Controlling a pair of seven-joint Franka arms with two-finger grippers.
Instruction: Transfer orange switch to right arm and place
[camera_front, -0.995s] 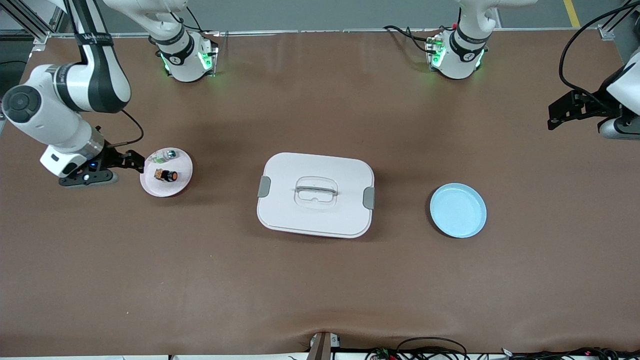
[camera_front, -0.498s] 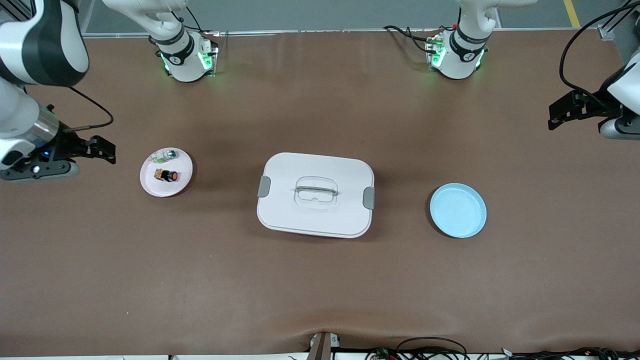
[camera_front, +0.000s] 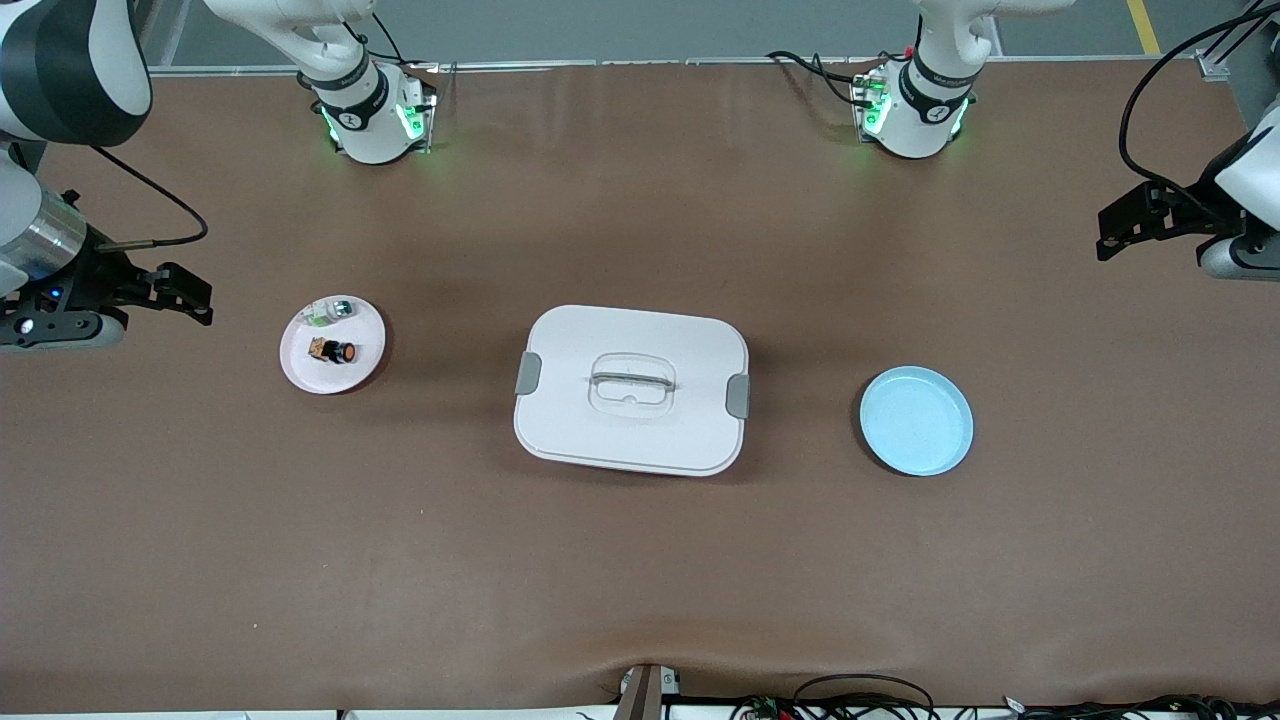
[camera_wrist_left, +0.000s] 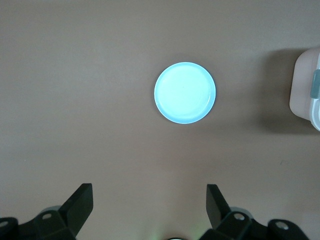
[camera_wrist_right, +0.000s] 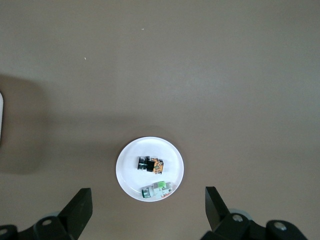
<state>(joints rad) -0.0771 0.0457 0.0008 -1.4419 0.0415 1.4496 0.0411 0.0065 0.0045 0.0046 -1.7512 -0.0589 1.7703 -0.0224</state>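
Orange switch (camera_front: 336, 351) lies on the white plate (camera_front: 365, 365) beside a clear-green part (camera_front: 330, 312), toward the right arm's end of the surface. Right tool (camera_front: 185, 292) spread, empty, near that plate. Left tool (camera_front: 1120, 232) spread, empty, waiting high up behind the blue plate (camera_front: 916, 420).

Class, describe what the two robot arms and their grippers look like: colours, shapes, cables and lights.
Both arms are white with black joint bands and rounded segments. The right arm has a silver wrist and a thin black cable. Each base glows green. The right gripper and left gripper are black, with two fingers.
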